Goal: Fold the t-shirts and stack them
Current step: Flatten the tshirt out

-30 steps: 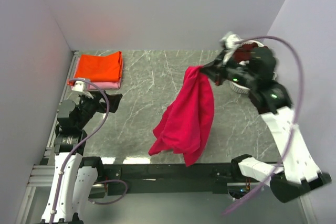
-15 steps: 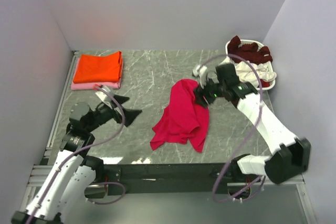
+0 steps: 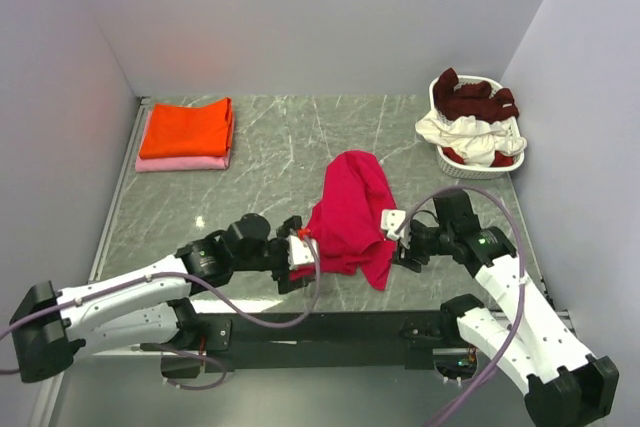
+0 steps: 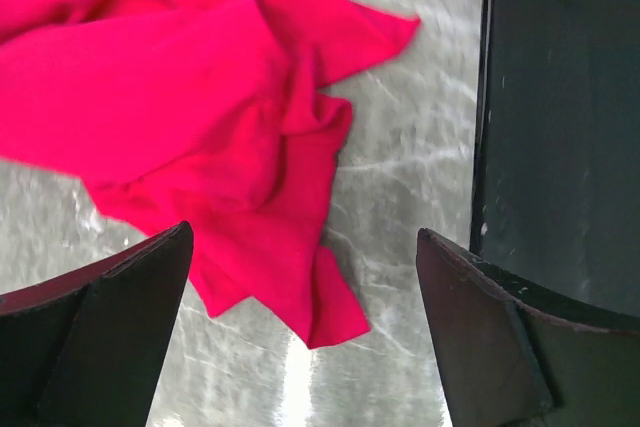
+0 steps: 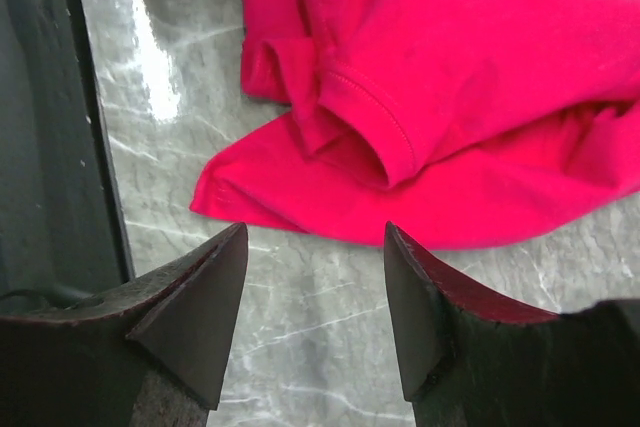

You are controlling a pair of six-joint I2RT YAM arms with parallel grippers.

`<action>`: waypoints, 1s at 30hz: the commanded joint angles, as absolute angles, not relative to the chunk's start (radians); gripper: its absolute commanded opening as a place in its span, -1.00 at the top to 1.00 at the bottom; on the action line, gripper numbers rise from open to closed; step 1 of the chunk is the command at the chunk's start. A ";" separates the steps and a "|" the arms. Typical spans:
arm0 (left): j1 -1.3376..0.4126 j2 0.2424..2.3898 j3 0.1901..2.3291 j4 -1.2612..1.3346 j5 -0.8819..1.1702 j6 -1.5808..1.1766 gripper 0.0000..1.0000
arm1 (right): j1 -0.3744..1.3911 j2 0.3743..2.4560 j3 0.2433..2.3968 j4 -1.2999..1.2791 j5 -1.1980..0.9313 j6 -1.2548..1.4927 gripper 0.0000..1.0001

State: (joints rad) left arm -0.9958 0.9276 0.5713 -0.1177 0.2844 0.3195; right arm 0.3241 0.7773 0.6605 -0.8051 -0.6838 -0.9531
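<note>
In the top view, the crimson shirt (image 3: 350, 209) lies crumpled at the middle of the surface (image 3: 250, 177), a little toward the bottom of the frame. The left hand (image 3: 297, 250) is at its lower left edge and the right hand (image 3: 404, 244) at its lower right edge. Both look open and neither holds cloth. The step in hand appears to be spreading this shirt flat before folding. That would likely go best if each hand took a single layer at an outer corner, not a bunched fold, and the two drew apart evenly. An orange shirt (image 3: 187, 129) sits folded on a pink shirt (image 3: 178, 162) at upper left, well apart. At upper right a basket (image 3: 470, 169) holds a maroon shirt (image 3: 472, 99) and a white shirt (image 3: 460, 135). Pale walls (image 3: 300, 17) close in the grey marbled surface on three sides, and a dark rail (image 3: 330, 327) runs along the bottom. In the left wrist view the jaws stand wide with nothing between them. The crimson shirt (image 4: 180, 117) fills the upper left, and a loose tail (image 4: 330, 317) reaching toward bottom centre looks a fair place to pinch. In the right wrist view the jaws are also apart and empty, over bare surface just below the crimson shirt (image 5: 480, 77). A hemmed opening (image 5: 372, 142), sleeve or neck being hard to tell, gapes at centre. Gripping there would probably catch two layers, so the flat lower edge seems safer.
</note>
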 commanded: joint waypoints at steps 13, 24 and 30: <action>-1.049 1.319 0.644 0.077 0.223 0.600 -0.72 | 0.311 0.770 0.456 -0.700 -0.698 -1.295 -0.25; -1.048 1.468 0.701 0.250 0.135 0.623 -0.28 | 0.422 0.930 0.451 -0.684 -0.712 -1.408 -0.27; -1.031 1.523 0.681 0.301 0.121 0.624 -0.08 | 0.586 0.976 0.428 -0.539 -0.620 -1.318 -0.27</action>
